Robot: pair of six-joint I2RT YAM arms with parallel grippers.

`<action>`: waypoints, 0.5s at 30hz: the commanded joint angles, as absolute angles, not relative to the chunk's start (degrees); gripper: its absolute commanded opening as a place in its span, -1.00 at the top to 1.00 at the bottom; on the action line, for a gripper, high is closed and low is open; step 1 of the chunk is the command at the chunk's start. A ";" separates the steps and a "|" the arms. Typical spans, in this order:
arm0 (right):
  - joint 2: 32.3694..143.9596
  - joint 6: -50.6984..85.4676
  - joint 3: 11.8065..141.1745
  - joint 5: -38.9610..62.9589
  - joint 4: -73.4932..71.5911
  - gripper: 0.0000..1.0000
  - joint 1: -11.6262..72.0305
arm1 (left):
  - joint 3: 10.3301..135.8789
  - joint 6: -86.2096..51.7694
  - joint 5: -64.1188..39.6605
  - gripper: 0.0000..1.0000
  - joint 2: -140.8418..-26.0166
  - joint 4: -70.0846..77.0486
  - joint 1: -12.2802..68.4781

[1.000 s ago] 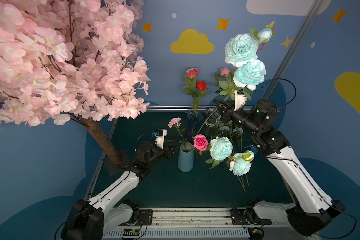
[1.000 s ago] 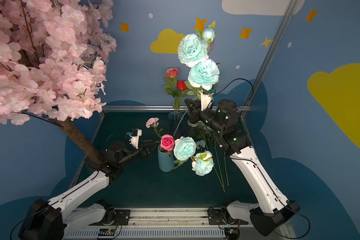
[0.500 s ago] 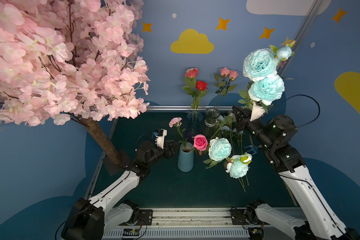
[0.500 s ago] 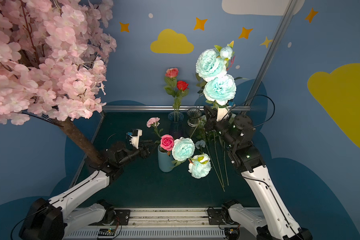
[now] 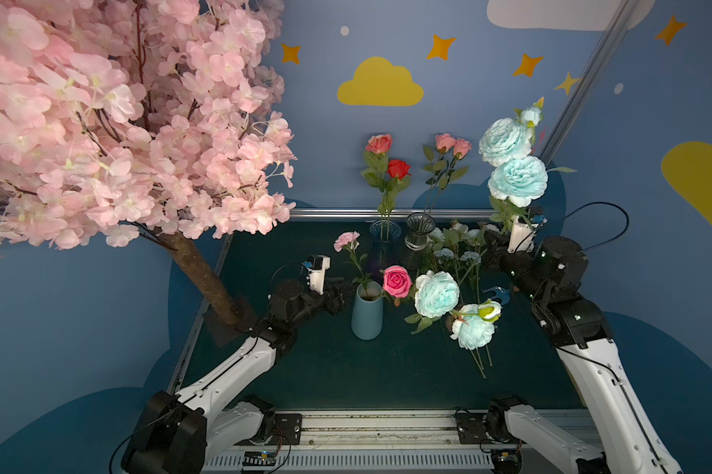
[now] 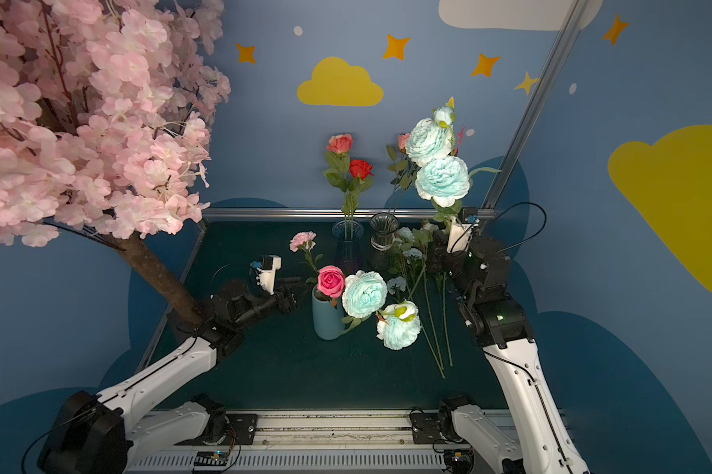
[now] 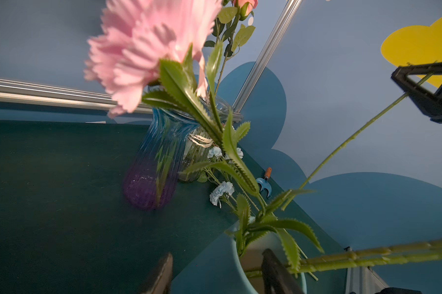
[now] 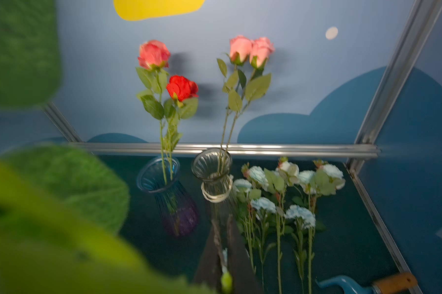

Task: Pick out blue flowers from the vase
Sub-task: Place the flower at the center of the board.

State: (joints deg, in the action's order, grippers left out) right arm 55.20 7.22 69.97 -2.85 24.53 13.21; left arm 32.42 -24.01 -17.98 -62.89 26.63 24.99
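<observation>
Right gripper [image 8: 223, 252]: clamped on the held blue stem [image 5: 517, 180], high over the surface's back right corner. I count two big ruffled aqua heads and one small bud.
Left gripper [image 5: 346, 293]: jaws half apart beside the blue vase [image 5: 366, 318] rim, gripping nothing I can see.
Blue vase: matte, smooth cylinder, mid-surface. Two ruffled blue flowers [image 5: 436, 293] lean out, plus one pink rose [image 5: 397, 281] and one fringed carnation [image 5: 346, 240].
Glass vases [image 5: 383, 242]: two, ribbed, at the back edge.
Loose blue flowers [image 8: 301, 213]: small, lying near the back right corner.
</observation>
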 commanded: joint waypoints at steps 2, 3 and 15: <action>57.30 7.56 69.19 -2.20 34.15 1.00 9.86 | 32.08 -23.29 -17.58 -0.13 -62.84 27.63 24.70; 58.08 7.43 69.10 -1.57 35.27 1.00 9.06 | 32.08 -23.38 -17.58 -0.13 -62.85 27.69 24.73; 71.65 5.67 74.63 -2.20 47.20 1.00 7.69 | 32.16 -23.02 -17.32 -0.13 -62.84 27.27 24.73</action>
State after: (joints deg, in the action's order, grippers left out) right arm 69.63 6.31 72.31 -2.11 42.81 7.81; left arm 32.42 -23.79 -17.93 -62.89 26.63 24.99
